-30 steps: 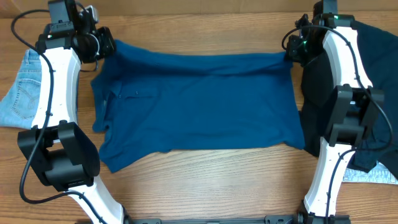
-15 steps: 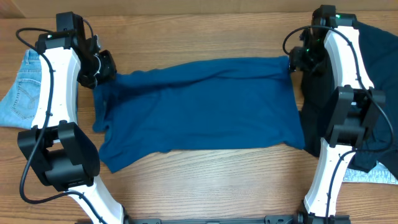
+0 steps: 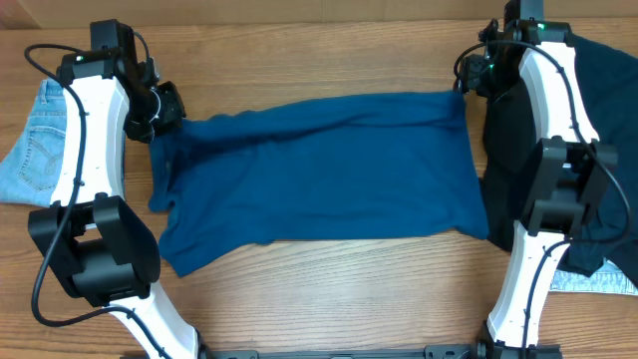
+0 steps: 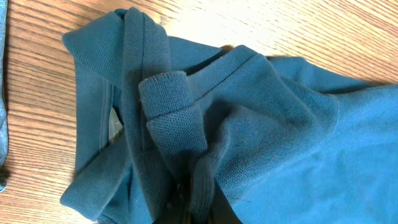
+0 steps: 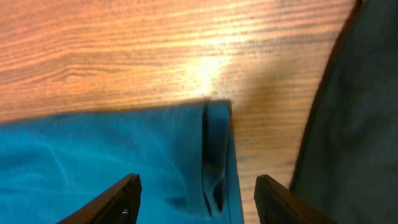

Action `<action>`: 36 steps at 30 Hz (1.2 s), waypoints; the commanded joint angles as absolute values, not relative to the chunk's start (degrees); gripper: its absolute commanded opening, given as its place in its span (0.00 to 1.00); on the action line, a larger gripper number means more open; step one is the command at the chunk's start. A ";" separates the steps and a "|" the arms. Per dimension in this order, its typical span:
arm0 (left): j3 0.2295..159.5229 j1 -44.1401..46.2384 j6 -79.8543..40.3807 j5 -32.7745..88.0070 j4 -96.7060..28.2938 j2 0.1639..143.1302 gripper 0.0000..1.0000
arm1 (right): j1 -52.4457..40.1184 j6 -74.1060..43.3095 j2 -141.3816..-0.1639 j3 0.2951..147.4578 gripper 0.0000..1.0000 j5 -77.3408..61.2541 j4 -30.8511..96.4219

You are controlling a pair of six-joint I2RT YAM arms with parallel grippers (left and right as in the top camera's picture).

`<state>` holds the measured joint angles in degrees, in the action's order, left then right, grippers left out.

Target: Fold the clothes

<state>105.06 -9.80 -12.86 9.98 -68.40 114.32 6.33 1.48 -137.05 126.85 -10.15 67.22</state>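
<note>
The mid-blue top (image 3: pixel 319 170) lies spread across the middle of the table, its far edge folded forward. My left gripper (image 3: pixel 162 106) is at the top's far left corner, shut on the bunched collar (image 4: pixel 171 106); the fabric runs up into the jaws. My right gripper (image 3: pixel 471 78) hovers open just above the top's far right corner (image 5: pixel 214 143). That corner lies flat on the wood between my fingers (image 5: pixel 124 199), touching neither. The jeans (image 3: pixel 35 140) lie at the left edge. The dark navy garment (image 3: pixel 598 130) lies on the right.
A pale cloth (image 3: pixel 598 284) pokes out under the navy garment at the front right. The navy garment (image 5: pixel 367 93) lies close beside my right gripper. The jeans' edge (image 4: pixel 2 124) shows left of the collar. Bare wood runs along the front and back.
The top's far edge came forward, with my left gripper still holding the collar. My right gripper opened, let go of the far right corner, and drew back a little.
</note>
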 commanded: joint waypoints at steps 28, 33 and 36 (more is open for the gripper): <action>106.24 -10.20 -11.55 8.78 -68.75 112.79 0.04 | 7.07 -7.73 -140.14 128.40 0.05 -12.47 56.97; 106.24 -10.22 -11.53 8.80 -69.38 112.79 0.04 | 7.99 -7.31 -134.32 128.40 0.08 -12.03 64.53; 106.24 -10.22 -11.16 8.80 -70.74 112.79 0.04 | 8.64 -7.33 -132.84 128.40 0.08 -12.10 69.58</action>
